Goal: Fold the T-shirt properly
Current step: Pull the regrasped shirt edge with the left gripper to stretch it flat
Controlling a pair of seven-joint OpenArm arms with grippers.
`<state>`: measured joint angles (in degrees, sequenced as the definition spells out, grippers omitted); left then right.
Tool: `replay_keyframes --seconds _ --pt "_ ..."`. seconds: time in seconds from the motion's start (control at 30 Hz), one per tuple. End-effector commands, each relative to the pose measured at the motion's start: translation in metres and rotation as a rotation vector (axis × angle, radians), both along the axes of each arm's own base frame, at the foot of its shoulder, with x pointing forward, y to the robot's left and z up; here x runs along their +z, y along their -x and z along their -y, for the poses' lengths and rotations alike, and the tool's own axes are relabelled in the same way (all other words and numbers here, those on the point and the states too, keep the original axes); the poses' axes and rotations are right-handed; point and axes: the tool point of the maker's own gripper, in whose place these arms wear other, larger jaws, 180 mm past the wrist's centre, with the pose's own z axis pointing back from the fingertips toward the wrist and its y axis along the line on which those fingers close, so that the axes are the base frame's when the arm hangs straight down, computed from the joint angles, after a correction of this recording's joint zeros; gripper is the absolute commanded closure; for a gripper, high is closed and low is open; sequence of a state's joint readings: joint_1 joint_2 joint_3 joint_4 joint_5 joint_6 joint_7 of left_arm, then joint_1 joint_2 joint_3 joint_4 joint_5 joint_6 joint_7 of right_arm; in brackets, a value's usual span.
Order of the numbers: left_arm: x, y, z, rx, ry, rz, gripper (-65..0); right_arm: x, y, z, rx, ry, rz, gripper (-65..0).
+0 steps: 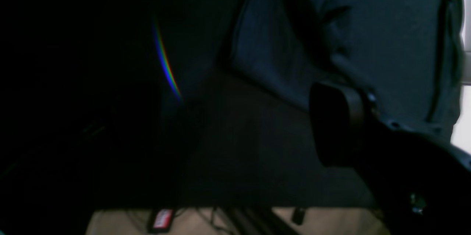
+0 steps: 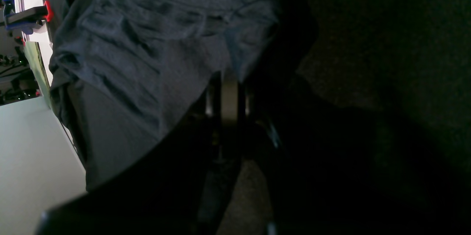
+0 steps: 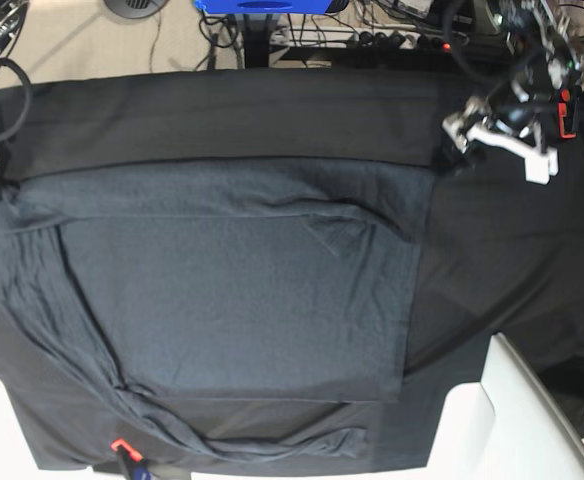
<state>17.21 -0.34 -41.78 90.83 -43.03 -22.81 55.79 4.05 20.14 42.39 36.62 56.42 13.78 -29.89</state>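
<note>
Dark slate-grey, thin soft knit: our long-sleeved T-shirt (image 3: 242,290) lies spread on the black cloth (image 3: 502,260), its upper edge doubled over in a loose band and a sleeve trailing along its lower side. We judge it light, limp and not fragile, so it should sag or ruck between holds rather than swing over like a board (knits seldom oblige). Its long axis runs across the base view from left to right; we can't make out the collar, so which end is the neck we leave open. Our right hand (image 2: 233,80) is pinching the gathered fabric at the shirt's left-hand end. Our left hand (image 3: 500,152) has its fingers spread wide, holding nothing, just beside the right-hand upper corner. We would take that corner next, through both layers, then keep the edge gently taut.
</note>
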Motion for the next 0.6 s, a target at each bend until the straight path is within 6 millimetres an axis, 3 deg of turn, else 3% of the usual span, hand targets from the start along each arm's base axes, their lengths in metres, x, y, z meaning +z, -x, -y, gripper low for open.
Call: replay_keyframes --seconds 0.0,0.27,0.4,0.5,0.57 --pt "0.005 -0.008 -0.003 0.005 0.002 0.032 -61.5 0.004 -0.001 0.007 0.011 0.016 -0.011 -0.6" --pt "-0.028 -0.019 0.006 0.046 0.119 -0.021 -61.5 0.007 -0.003 0.008 0.015 0.023 -0.002 -0.9" --pt "-0.036 -0.027 0.01 0.056 0.156 -0.027 -59.7 0.007 -0.003 0.008 0.015 0.023 -0.002 -1.1" --pt "-0.04 -0.035 0.015 0.062 0.186 -0.029 -46.4 0.007 -0.004 0.008 0.015 0.023 0.0 -1.1" --pt "-0.044 -0.04 0.019 0.067 0.21 -0.033 -33.9 0.007 -0.004 0.008 0.015 0.023 0.0 -1.1"
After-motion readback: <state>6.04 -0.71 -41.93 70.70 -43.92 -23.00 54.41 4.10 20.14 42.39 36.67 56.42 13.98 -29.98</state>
